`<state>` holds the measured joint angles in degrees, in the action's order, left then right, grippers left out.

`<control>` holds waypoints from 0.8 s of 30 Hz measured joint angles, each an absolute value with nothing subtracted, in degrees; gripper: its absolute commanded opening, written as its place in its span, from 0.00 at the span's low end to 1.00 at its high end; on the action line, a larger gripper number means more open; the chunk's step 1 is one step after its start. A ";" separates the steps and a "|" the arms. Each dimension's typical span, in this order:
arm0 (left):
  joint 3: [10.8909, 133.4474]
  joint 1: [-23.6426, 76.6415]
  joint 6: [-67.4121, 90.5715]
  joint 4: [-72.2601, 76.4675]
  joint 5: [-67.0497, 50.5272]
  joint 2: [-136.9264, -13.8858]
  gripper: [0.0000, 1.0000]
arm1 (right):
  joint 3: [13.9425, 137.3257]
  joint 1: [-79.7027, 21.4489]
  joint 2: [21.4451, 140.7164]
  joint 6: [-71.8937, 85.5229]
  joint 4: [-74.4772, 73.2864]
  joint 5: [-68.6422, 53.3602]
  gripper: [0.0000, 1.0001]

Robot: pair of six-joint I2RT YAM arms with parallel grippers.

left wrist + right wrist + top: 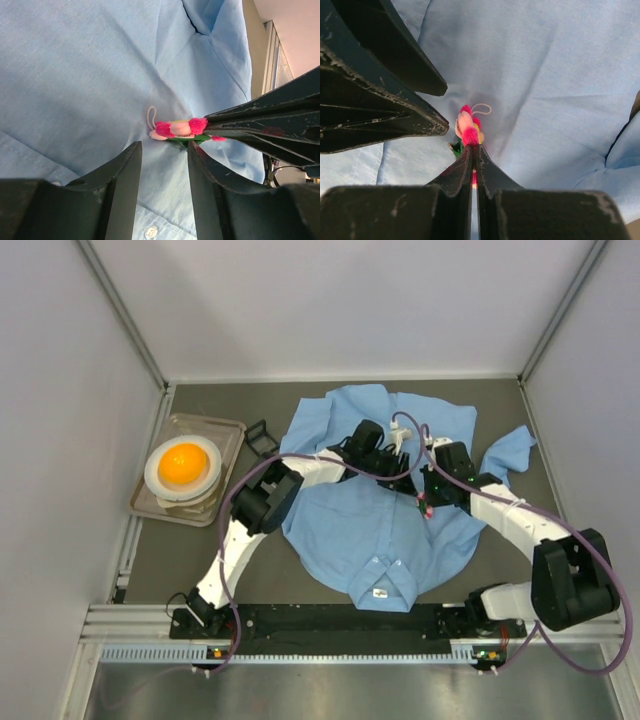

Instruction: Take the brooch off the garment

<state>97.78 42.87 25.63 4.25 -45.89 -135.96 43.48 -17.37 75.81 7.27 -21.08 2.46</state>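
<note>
The garment point(360, 530) is a light blue shirt spread across the table's middle, collar toward the arms. The brooch point(179, 129), pink petals on a green backing with a small white loop, stands up from the cloth. My right gripper point(472, 148) is shut on the brooch's point(467, 127) near edge, and its dark fingers point(260, 120) come in from the right in the left wrist view. My left gripper point(164, 146) is open just short of the brooch, with only shirt fabric showing between its jaws. Its fingers point(395, 115) show at the left of the right wrist view.
A clear tray point(232, 430) at the left holds a white plate point(155, 475) with an orange round thing point(184, 464) on it. A small black frame point(261, 437) lies between the tray and the shirt. Grey walls close in the table on both sides.
</note>
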 measured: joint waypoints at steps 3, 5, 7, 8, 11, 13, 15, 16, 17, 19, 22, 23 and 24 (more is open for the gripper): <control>98.13 42.87 25.85 4.60 -46.28 -136.55 0.46 | 43.03 -17.32 75.18 7.51 -21.10 2.28 0.00; 97.76 42.87 26.46 5.58 -46.59 -136.55 0.44 | 42.74 -17.32 74.76 7.60 -21.06 1.93 0.00; 96.90 42.87 27.18 6.94 -46.65 -136.55 0.43 | 42.72 -17.32 74.56 7.64 -21.08 1.48 0.00; 96.60 42.87 27.29 6.96 -46.68 -136.55 0.43 | 42.72 -17.34 74.52 7.64 -21.10 1.15 0.00; 95.11 42.89 27.88 7.01 -46.65 -136.55 0.41 | 42.70 -17.32 74.37 7.60 -21.10 -0.16 0.00; 94.45 43.00 28.27 7.07 -46.65 -136.53 0.41 | 42.48 -17.34 74.17 7.55 -21.04 -0.64 0.00; 94.11 43.05 28.56 7.40 -46.65 -136.42 0.39 | 41.95 -17.34 73.73 7.51 -20.88 -1.23 0.00; 94.02 43.07 28.62 7.42 -46.65 -136.33 0.38 | 41.63 -17.34 73.45 7.51 -20.86 -1.48 0.00; 94.00 43.16 28.67 7.44 -46.61 -136.33 0.37 | 41.43 -17.34 73.14 7.51 -20.91 -1.63 0.00; 93.82 43.33 28.84 7.46 -46.59 -136.33 0.36 | 40.86 -17.34 72.51 7.51 -20.78 -1.76 0.00; 93.45 43.66 28.82 7.44 -46.41 -136.22 0.35 | 40.71 -17.34 72.16 7.51 -20.84 -1.89 0.00; 93.34 43.75 28.82 7.44 -46.33 -136.11 0.35 | 40.62 -17.34 72.12 7.51 -20.82 -1.91 0.00; 93.10 43.86 28.77 7.44 -46.13 -135.96 0.35 | 40.53 -17.34 72.03 7.51 -20.80 -2.09 0.00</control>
<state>93.10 43.86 28.77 7.44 -46.13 -135.96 40.53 -17.34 72.03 7.51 -20.80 -2.09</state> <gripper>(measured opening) 0.353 0.009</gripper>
